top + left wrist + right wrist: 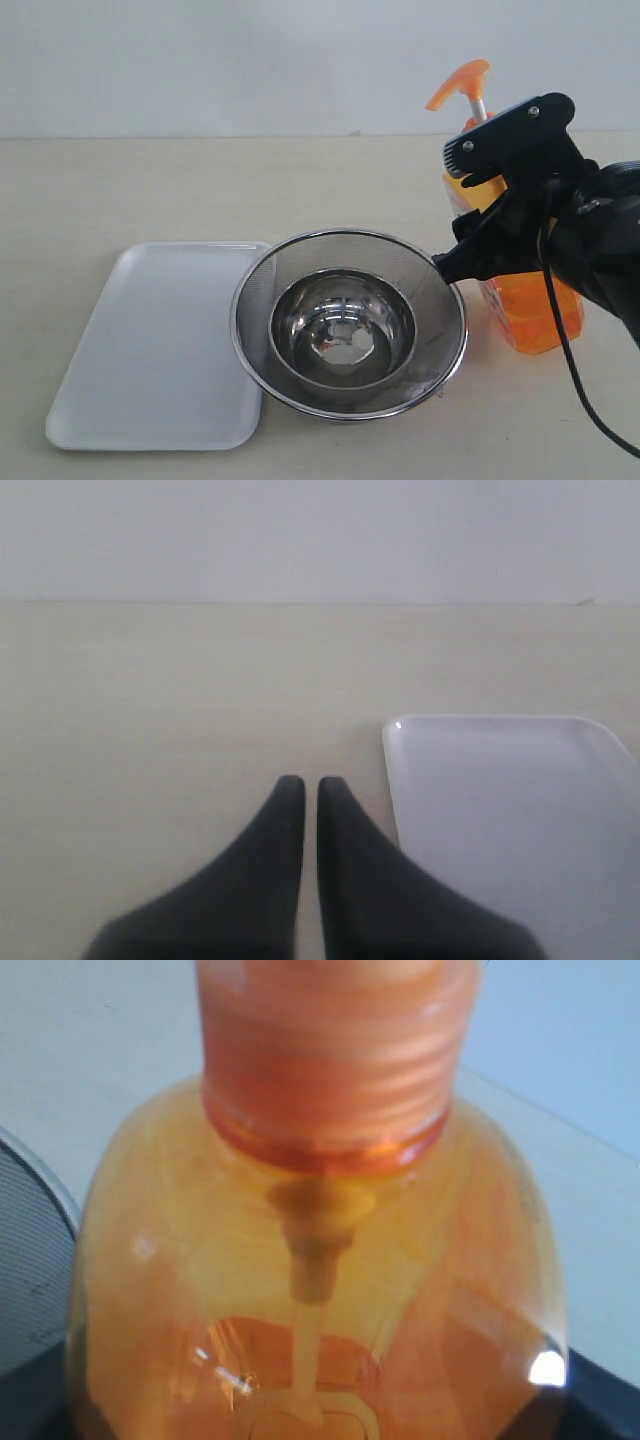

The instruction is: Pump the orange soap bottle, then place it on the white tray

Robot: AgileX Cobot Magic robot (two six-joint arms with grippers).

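The right gripper point(455, 212) and its arm cover the middle of the orange soap bottle point(530, 315), beside the steel strainer point(255, 290) on the side away from the white tray point(150, 340); the label cannot be read. The strainer's rim hides part of the tray's adjoining edge. Up close the bottle is blurred, pump head and base out of frame, the 2 fingers point(605, 1405) mere dark slivers. The left gripper point(311, 785) shows only its 2 fingertips.

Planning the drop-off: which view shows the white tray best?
The exterior view: nearly the whole tray shows, only its right edge hidden by the strainer. The left wrist view shows part; the right wrist view none.
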